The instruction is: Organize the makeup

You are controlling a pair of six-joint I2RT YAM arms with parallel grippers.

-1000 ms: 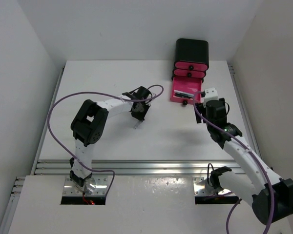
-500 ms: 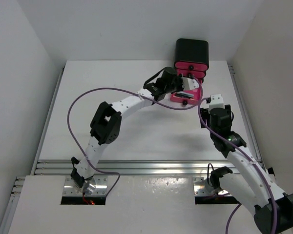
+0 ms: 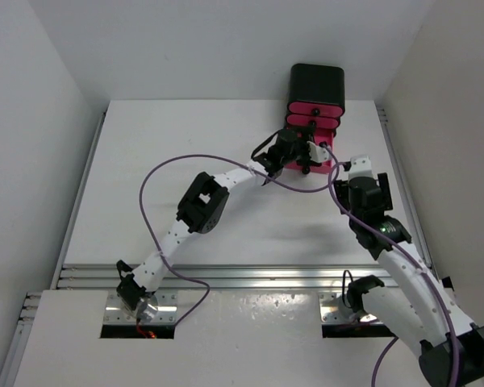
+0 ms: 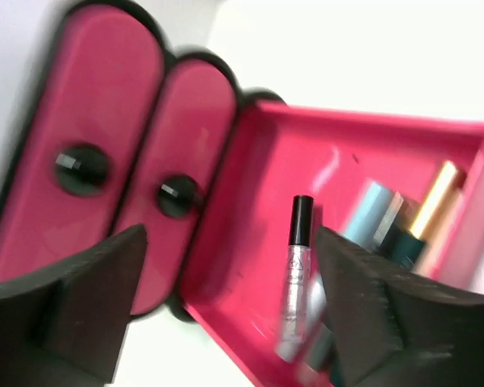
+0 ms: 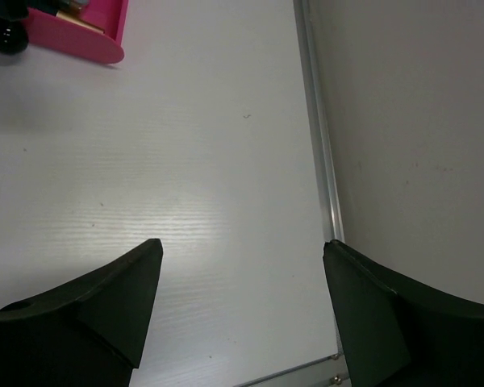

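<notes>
Left arm fully extended; left gripper spread wide, empty, over the pulled-out pink drawer. Glitter tube lies inside, parallel to the closed drawer fronts, black cap uppermost in wrist view. Right gripper likewise spread, empty.

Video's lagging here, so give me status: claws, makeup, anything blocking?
Left claw open, empty, over the open drawer. Right claw open, empty, over the table. Glitter tube and other sticks lie in the drawer. Nothing blocking.

Black box, pink drawer pulled open, white table
</notes>
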